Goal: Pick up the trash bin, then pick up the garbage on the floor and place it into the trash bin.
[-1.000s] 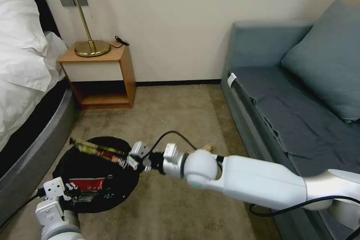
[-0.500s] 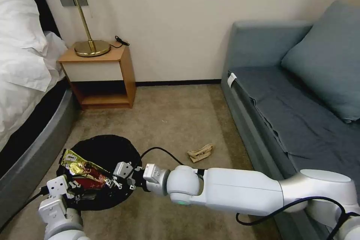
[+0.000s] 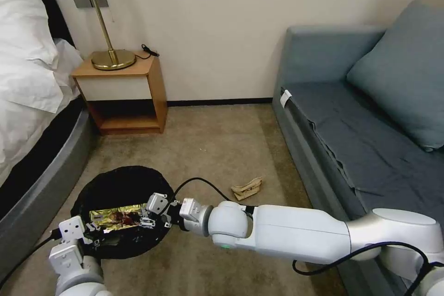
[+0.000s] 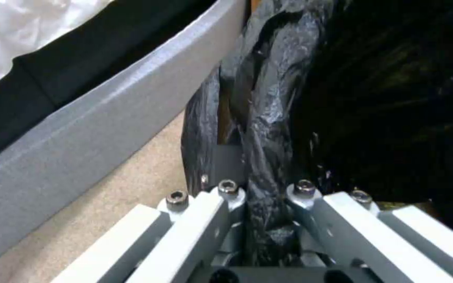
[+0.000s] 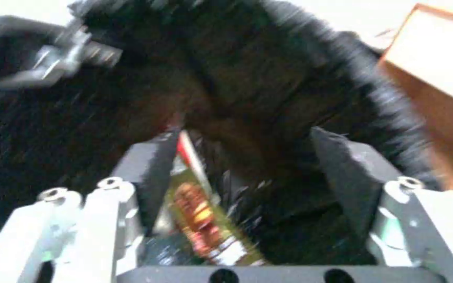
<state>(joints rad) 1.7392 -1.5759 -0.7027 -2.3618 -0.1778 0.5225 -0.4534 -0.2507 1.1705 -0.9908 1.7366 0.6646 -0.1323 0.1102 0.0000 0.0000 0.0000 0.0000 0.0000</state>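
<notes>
The trash bin (image 3: 121, 189) is held up off the carpet beside the bed, and the left gripper (image 4: 264, 196) is clamped onto its bag-covered rim. The right gripper (image 3: 147, 216) hangs over the bin's mouth with its jaws spread wide. The gold-brown snack wrapper (image 3: 118, 216) lies inside the bin, loose against one finger. The crumpled tan paper (image 3: 247, 188) lies on the carpet near the sofa.

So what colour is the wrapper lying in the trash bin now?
Gold-brown with red print; the wrapper shows best in the head view, inside the trash bin.
</notes>
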